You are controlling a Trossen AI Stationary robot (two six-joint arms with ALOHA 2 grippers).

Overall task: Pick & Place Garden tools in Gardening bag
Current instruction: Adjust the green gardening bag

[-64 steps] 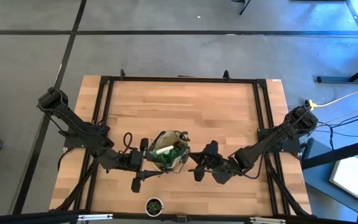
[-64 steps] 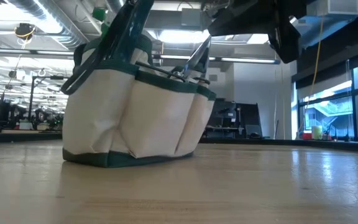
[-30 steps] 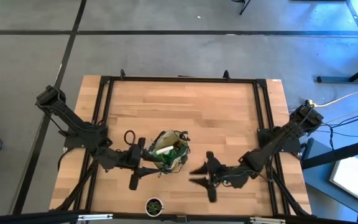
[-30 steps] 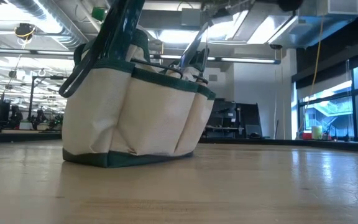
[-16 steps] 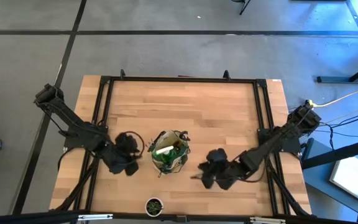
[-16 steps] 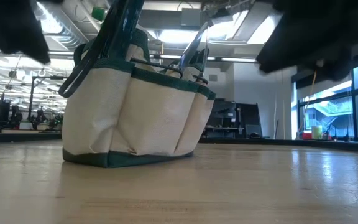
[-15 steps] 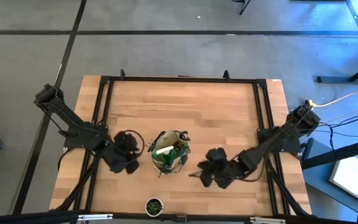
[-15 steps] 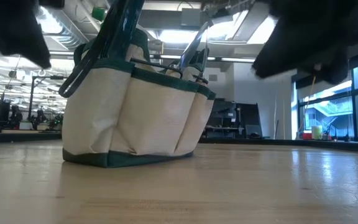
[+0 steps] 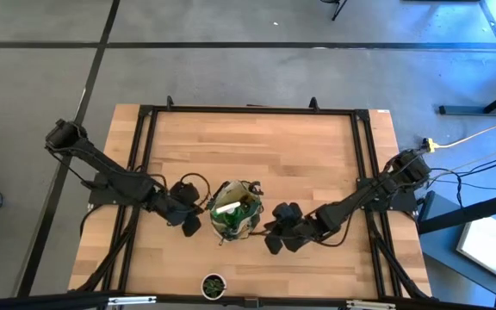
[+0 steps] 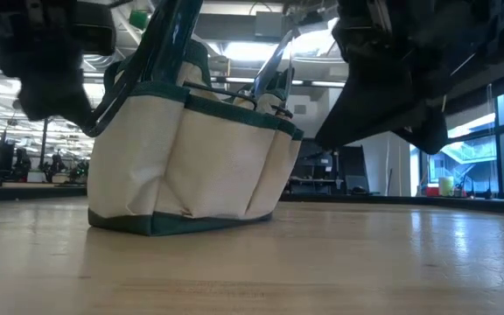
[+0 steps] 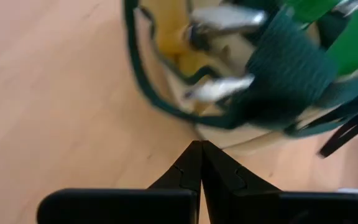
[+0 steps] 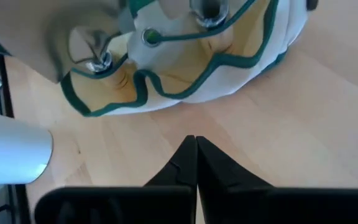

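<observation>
The gardening bag point(image 9: 235, 211) stands upright on its base at the table's middle, near the front; it also fills the low view point(image 10: 186, 157). Garden tools stick out of its mouth and side pockets: metal shafts point(image 11: 222, 18) point(image 12: 204, 9) and something green point(image 11: 353, 43). My left gripper point(image 9: 194, 226) point(image 11: 201, 149) hangs shut just left of the bag, slanting down, with nothing between its fingers. My right gripper point(image 9: 272, 242) point(image 12: 196, 143) hangs shut just right of the bag, also slanting down and holding nothing.
A small white pot with a green plant point(image 9: 213, 284) sits at the table's near edge, in front of the bag. A black frame point(image 9: 248, 109) runs around the tabletop. Bare wood point(image 9: 257, 151) lies behind the bag.
Both grippers have shut and come down, tipping to slant downward on either side of the bag. The left one has shifted slightly away from the bag's left side, the right one has hardly moved sideways. The bag has kept still.
</observation>
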